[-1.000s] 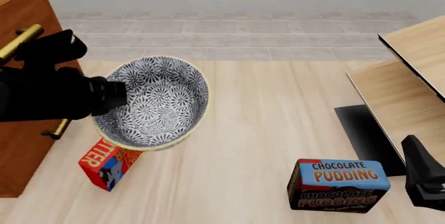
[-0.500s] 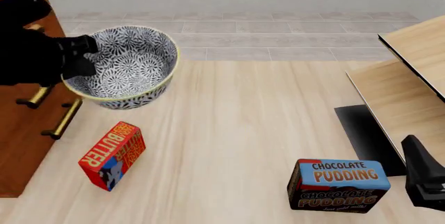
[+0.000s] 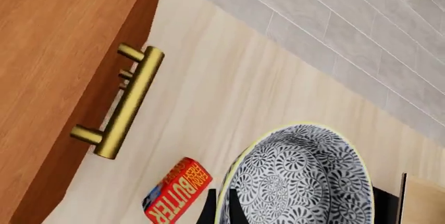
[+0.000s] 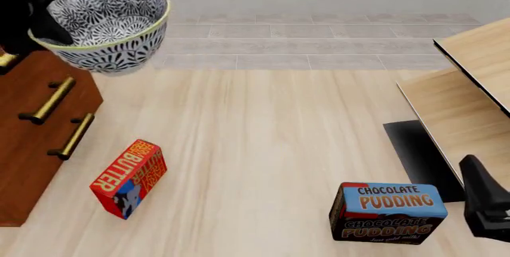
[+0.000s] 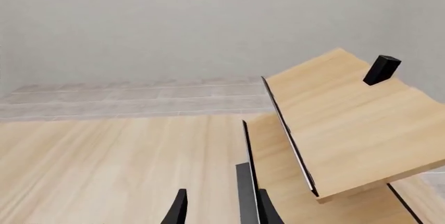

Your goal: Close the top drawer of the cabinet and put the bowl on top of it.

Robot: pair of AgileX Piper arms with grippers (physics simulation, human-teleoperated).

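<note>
Since a second before, the left pincer [image 4: 38, 12], pinching the bowl [image 4: 104, 21] by its rim, had lifted it just beside the cabinet [image 4: 32, 143] top.

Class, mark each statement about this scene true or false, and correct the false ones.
1. The left claw holds the bowl in the air. True.
2. The bowl rests on the table. False: it is lifted, beside the cabinet.
3. The butter box lies on the table. True.
4. The right claw grips the chocolate pudding box. False: it holds nothing.
5. The bowl is plain white inside. False: it is patterned grey and white.
</note>
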